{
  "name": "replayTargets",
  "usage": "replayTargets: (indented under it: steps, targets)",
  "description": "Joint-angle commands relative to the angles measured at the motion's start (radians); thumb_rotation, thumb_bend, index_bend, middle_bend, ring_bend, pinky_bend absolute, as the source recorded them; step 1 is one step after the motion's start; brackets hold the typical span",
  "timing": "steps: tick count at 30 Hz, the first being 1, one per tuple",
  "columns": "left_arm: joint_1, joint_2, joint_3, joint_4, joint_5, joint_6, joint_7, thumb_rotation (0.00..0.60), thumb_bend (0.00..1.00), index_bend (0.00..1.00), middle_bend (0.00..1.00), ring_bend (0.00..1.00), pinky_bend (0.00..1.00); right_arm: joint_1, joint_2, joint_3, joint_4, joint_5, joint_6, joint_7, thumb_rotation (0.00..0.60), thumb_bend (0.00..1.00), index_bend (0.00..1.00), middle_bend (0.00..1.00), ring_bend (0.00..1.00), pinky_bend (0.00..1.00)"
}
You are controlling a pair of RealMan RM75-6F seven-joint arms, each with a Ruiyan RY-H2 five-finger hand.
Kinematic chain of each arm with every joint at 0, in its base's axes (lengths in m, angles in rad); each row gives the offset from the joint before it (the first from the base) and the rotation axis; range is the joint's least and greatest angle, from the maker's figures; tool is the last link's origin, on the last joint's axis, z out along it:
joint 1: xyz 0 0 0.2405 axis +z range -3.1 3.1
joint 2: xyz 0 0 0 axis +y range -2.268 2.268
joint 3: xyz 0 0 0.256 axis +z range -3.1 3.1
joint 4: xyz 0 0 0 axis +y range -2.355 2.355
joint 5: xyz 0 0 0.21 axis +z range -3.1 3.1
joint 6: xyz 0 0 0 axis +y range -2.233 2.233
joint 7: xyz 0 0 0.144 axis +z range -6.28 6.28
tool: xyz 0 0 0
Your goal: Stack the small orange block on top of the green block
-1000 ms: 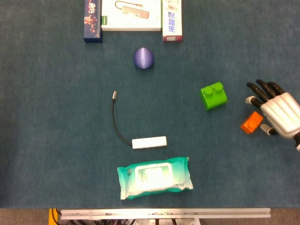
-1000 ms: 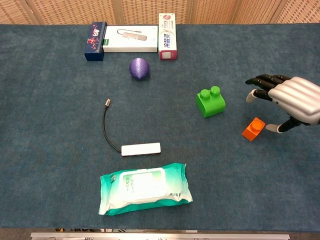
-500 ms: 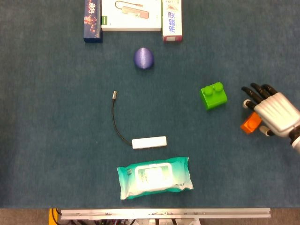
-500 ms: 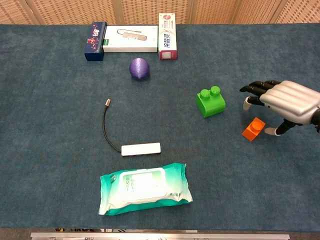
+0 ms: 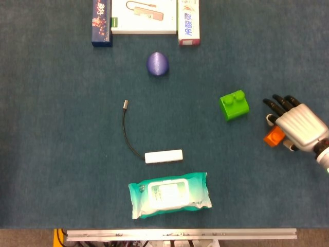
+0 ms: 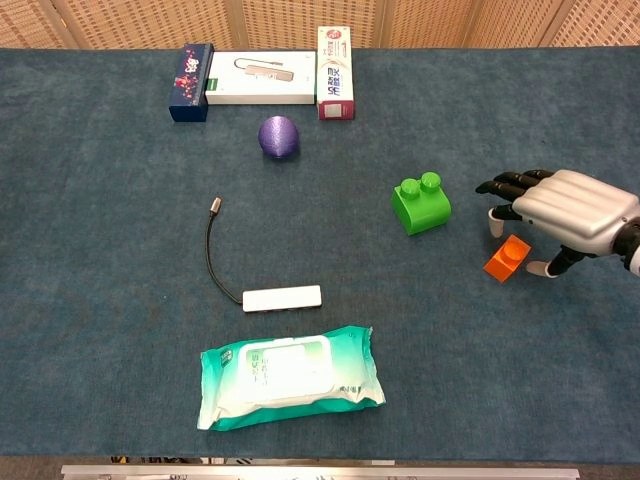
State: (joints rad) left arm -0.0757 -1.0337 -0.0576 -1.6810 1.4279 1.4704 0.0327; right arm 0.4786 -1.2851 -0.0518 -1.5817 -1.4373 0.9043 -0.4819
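Note:
The small orange block (image 5: 272,137) (image 6: 506,259) lies on the blue cloth at the right, partly covered by my right hand in the head view. The green block (image 5: 234,105) (image 6: 421,204), studs up, stands a short way to its upper left. My right hand (image 5: 298,126) (image 6: 570,207) hovers palm down over the orange block, with its fingers spread toward the green block and its thumb beside the orange block's near right side. The chest view shows gaps between the fingers and the block, so nothing is gripped. My left hand shows in neither view.
A purple ball (image 5: 157,64) lies at the far centre. Three boxes (image 5: 144,16) line the far edge. A white adapter (image 5: 163,156) with a black cable sits mid-table, and a green wipes pack (image 5: 169,195) lies near the front edge.
My right hand has moved left and lower over the orange block, covering more of it in the head view. Both blocks have stayed where they were.

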Motion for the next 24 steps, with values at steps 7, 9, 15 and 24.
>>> replayTargets:
  steps: [7, 9, 15, 24]
  targets:
    - [0.0, 0.001, 0.0, 0.0, 0.001, 0.0, -0.002, 0.6, 0.11, 0.44, 0.44, 0.31, 0.38, 0.011, -0.014, -0.001, 0.006, 0.024, -0.011, -0.019, 0.6, 0.24, 0.45, 0.09, 0.01, 0.15]
    - [0.0, 0.001, -0.001, 0.0, 0.0, -0.001, -0.003, 0.6, 0.11, 0.44, 0.44, 0.31, 0.38, 0.012, -0.015, -0.002, 0.007, 0.031, -0.012, -0.025, 0.6, 0.24, 0.47, 0.09, 0.01, 0.15]
    - [0.001, 0.001, 0.0, -0.001, 0.003, 0.001, -0.002, 0.6, 0.11, 0.44, 0.44, 0.31, 0.38, 0.015, -0.018, -0.006, 0.009, 0.047, -0.015, -0.037, 0.6, 0.25, 0.52, 0.1, 0.01, 0.15]
    - [0.005, 0.005, 0.0, -0.006, 0.001, 0.007, -0.001, 0.6, 0.11, 0.44, 0.44, 0.31, 0.38, 0.01, 0.025, -0.004, -0.044, 0.036, 0.016, 0.012, 0.6, 0.25, 0.55, 0.11, 0.01, 0.15]
